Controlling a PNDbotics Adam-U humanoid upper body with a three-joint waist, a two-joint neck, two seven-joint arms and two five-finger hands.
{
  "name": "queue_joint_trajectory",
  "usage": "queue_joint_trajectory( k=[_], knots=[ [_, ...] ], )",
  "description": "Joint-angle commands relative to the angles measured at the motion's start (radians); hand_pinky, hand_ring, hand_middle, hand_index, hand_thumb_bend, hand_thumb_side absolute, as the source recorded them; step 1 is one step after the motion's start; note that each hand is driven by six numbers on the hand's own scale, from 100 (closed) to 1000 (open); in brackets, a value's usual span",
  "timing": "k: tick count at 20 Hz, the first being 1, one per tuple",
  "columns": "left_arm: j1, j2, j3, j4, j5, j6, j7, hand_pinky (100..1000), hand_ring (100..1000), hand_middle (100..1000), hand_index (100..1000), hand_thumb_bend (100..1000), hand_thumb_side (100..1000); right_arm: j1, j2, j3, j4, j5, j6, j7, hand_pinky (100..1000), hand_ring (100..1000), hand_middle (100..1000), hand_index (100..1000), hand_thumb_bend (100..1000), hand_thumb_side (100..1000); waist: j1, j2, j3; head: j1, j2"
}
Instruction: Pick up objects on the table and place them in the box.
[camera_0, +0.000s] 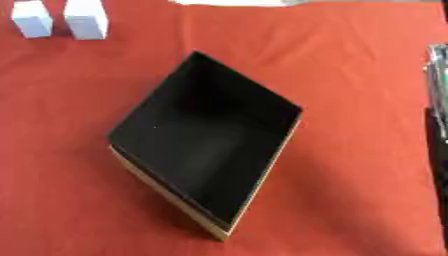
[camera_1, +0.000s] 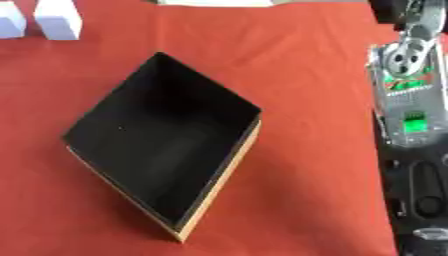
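On the red cloth, box (camera_0: 206, 150) sits empty; two white blocks (camera_0: 86, 19) wait far-left, so nothing's done yet. Right arm (camera_1: 407, 100) at edge, hands hidden — can't tell their state

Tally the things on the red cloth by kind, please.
White blocks: 2, first and second, far left corner.
Black-lined box: 1, open, nothing visible inside.
Total: 3.
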Motion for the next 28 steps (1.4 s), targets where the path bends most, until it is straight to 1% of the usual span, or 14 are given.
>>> queue_joint_trajectory(
  k=[1,5,9,13,14,15,18,20,21,24,26,27,28],
  knots=[
    [-0.041,0.103,-0.012,0.039,-0.021,0.042,-0.034,538,641,733,841,100,615,-0.008,-0.032,-0.007,-0.016,0.008,0.005,-0.002,772,616,538,797,100,683,0.003,-0.023,-0.003,-0.004,0.010],
    [-0.096,0.174,-0.026,0.126,-0.054,0.065,-0.069,546,654,747,851,100,615,-0.008,-0.034,-0.006,-0.016,0.008,0.007,0.001,772,616,538,797,100,683,0.002,-0.026,-0.006,-0.003,0.010],
    [-0.148,0.219,-0.051,0.219,-0.070,0.093,-0.116,545,652,751,855,100,616,-0.005,-0.036,-0.004,-0.016,0.008,0.008,0.003,772,616,538,798,100,683,0.007,-0.027,-0.005,0.002,0.009],
    [-0.199,0.256,-0.092,0.316,-0.090,0.121,-0.171,558,670,773,875,100,609,-0.004,-0.038,-0.001,-0.016,0.008,0.007,0.006,772,616,538,798,100,683,0.014,-0.030,-0.005,0.004,0.014],
    [-0.214,0.261,-0.104,0.340,-0.098,0.129,-0.186,562,674,774,875,100,609,-0.003,-0.038,-0.001,-0.016,0.008,0.007,0.007,772,616,538,798,100,699,0.015,-0.032,-0.005,0.006,0.015],
    [-0.229,0.266,-0.116,0.363,-0.107,0.134,-0.200,570,686,792,892,100,600,-0.003,-0.039,0.000,-0.016,0.009,0.007,0.007,772,616,538,798,100,683,0.016,-0.033,-0.006,0.007,0.016],
    [-0.275,0.269,-0.157,0.433,-0.146,0.157,-0.243,587,707,817,912,100,600,-0.002,-0.039,0.002,-0.016,0.009,0.006,0.010,772,617,539,798,100,683,0.018,-0.040,-0.008,0.014,0.019],
    [-0.308,0.264,-0.190,0.481,-0.175,0.172,-0.272,604,728,838,933,100,561,-0.002,-0.039,0.004,-0.016,0.010,0.006,0.012,772,617,539,798,100,683,0.020,-0.043,-0.010,0.021,0.018],
    [-0.322,0.262,-0.209,0.506,-0.190,0.180,-0.288,628,751,857,943,100,559,-0.002,-0.039,0.004,-0.016,0.010,0.006,0.013,772,617,539,798,100,683,0.021,-0.045,-0.011,0.026,0.017],
    [-0.357,0.253,-0.259,0.578,-0.234,0.204,-0.332,648,770,873,945,100,491,-0.001,-0.040,0.006,-0.016,0.009,0.006,0.016,772,616,538,798,100,683,0.024,-0.046,-0.013,0.040,0.015],
    [-0.380,0.243,-0.277,0.627,-0.264,0.216,-0.362,668,786,881,947,100,321,0.000,-0.041,0.007,-0.016,0.008,0.007,0.017,771,616,538,798,100,683,0.025,-0.046,-0.015,0.046,0.013],
    [-0.392,0.237,-0.283,0.652,-0.280,0.223,-0.377,673,790,884,949,102,266,0.000,-0.041,0.007,-0.016,0.008,0.007,0.017,772,616,538,798,100,683,0.025,-0.046,-0.015,0.048,0.014],
    [-0.404,0.231,-0.288,0.676,-0.295,0.228,-0.393,675,793,886,950,120,254,0.000,-0.042,0.008,-0.016,0.007,0.008,0.018,772,616,537,798,100,683,0.025,-0.046,-0.016,0.050,0.014]
  ],
)
